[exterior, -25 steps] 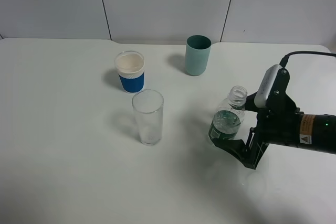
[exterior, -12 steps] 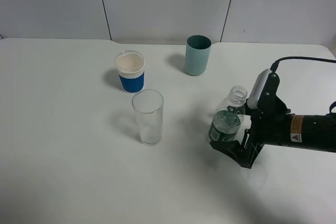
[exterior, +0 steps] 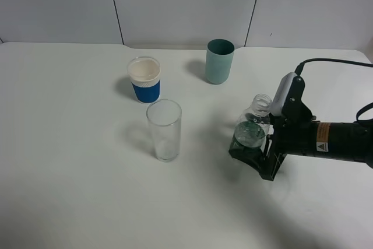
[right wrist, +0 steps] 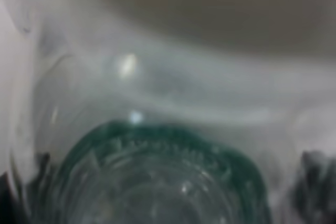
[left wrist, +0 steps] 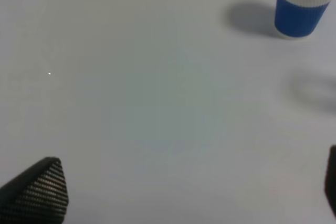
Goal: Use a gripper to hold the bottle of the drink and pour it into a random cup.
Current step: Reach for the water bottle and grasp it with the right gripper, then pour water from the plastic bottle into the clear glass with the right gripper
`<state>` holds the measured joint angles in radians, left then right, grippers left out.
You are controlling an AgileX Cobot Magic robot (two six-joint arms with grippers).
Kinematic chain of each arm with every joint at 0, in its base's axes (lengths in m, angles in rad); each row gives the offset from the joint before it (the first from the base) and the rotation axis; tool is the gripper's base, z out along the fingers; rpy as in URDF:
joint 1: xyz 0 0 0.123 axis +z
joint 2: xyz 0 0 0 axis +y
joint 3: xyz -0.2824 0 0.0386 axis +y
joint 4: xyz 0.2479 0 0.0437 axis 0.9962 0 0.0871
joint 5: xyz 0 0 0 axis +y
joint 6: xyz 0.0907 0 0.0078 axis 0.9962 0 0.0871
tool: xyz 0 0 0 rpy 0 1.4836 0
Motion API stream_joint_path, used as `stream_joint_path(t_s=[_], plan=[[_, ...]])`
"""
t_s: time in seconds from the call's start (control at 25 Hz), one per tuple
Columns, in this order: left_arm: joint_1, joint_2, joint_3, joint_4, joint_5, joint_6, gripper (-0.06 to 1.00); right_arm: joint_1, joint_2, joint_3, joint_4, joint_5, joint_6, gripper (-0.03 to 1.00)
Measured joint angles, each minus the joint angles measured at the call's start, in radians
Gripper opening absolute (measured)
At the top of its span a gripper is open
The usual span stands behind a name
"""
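The bottle of the drink (exterior: 260,109) stands on the white table at the right, clear, uncapped, with a dark green label. My right gripper (exterior: 250,143) reaches in from the right, its black jaws pressed against the labelled lower body. The bottle (right wrist: 157,177) fills the right wrist view, blurred and very close. The cup (exterior: 164,130), a tall clear glass, stands upright left of the bottle, well apart from it. In the left wrist view my left gripper (left wrist: 184,192) hangs over bare table, open, its fingertips (left wrist: 39,190) wide apart with nothing between them.
A white paper cup with a blue sleeve (exterior: 144,79) (left wrist: 303,3) stands behind the glass. A teal cup (exterior: 220,61) stands farther back, toward the wall. The right arm and its black cable (exterior: 332,62) lie along the table's right side.
My right gripper has slid left around the bottle and its jaws have closed in on the label. The bottle has shifted slightly left. The cups have not moved.
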<state>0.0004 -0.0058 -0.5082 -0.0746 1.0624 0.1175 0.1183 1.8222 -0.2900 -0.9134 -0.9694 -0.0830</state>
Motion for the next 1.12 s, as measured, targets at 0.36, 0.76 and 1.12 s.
stream_joint_path(t_s=[0.36, 0.76, 1.12], plan=[[0.000, 0.000, 0.000, 0.000, 0.000, 0.000, 0.99, 0.000, 0.001, -0.005, -0.011, -0.001, 0.060, 0.57], [0.000, 0.000, 0.000, 0.000, 0.000, 0.000, 0.99, 0.002, -0.045, -0.025, -0.006, 0.057, 0.059, 0.57], [0.000, 0.000, 0.000, 0.000, 0.000, 0.000, 0.99, 0.002, -0.238, -0.038, 0.162, 0.131, 0.065, 0.57]])
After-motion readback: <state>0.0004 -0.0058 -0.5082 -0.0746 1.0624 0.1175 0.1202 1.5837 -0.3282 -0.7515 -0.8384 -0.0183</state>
